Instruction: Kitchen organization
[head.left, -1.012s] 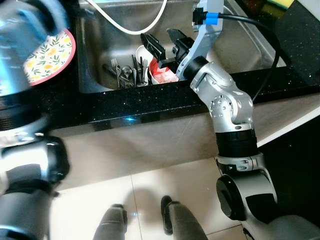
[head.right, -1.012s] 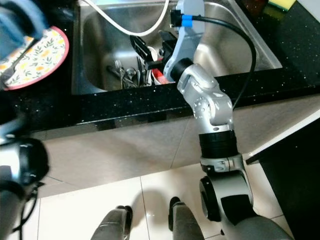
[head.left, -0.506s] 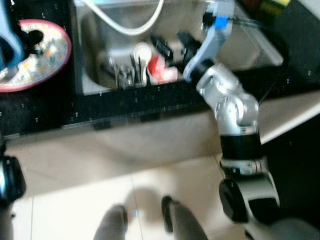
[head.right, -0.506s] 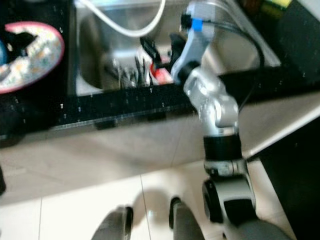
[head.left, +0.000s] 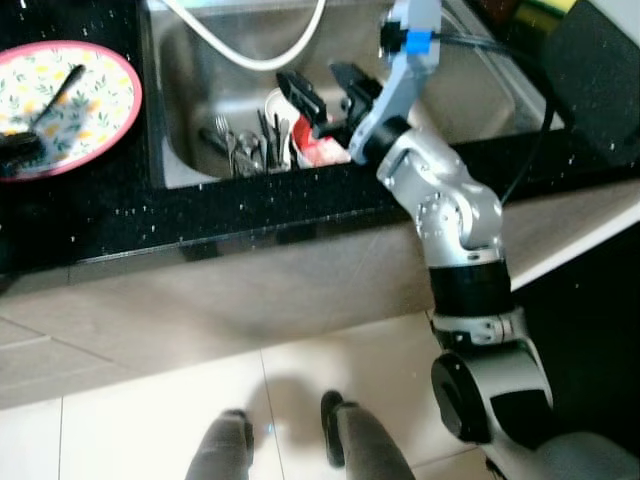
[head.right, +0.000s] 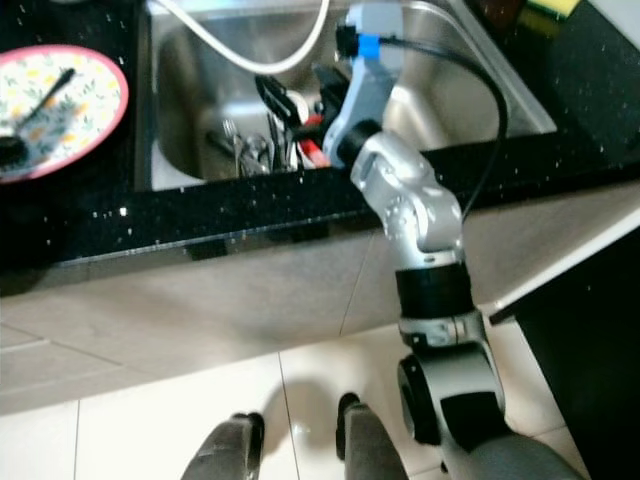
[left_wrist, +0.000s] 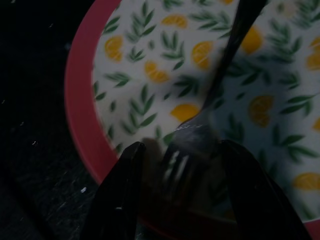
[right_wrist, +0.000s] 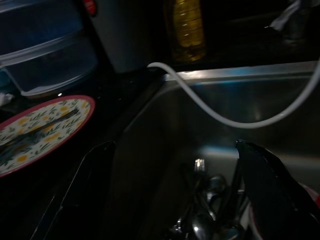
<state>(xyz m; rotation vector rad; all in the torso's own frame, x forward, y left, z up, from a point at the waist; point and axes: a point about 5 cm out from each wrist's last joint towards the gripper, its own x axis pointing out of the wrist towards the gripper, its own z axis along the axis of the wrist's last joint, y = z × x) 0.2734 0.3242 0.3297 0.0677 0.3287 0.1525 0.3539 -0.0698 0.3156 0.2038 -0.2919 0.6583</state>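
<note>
A red-rimmed plate (head.left: 95, 105) with an orange-and-leaf print sits on the black counter left of the sink. A dark fork (head.left: 55, 95) lies on it, also seen close up in the left wrist view as the fork (left_wrist: 190, 145) on the plate (left_wrist: 140, 85). My left gripper (left_wrist: 182, 150) hovers low over the plate's near rim, open, its fingers either side of the tines. My right gripper (head.left: 328, 92) hangs open over the steel sink (head.left: 190, 90), above a pile of cutlery (head.left: 240, 150) and a red-and-white dish (head.left: 320, 150).
A white hose (head.left: 270, 55) loops across the sink. A yellow sponge (head.left: 545, 10) lies at the back right. An oil bottle (right_wrist: 185, 25) and stacked plastic containers (right_wrist: 45, 55) stand behind the counter. My feet (head.left: 230, 450) are on the tiled floor before the cabinet.
The view has barely shifted. My left arm has come down over the plate, and the fork now shows lying on it. The right gripper stays open over the sink.
</note>
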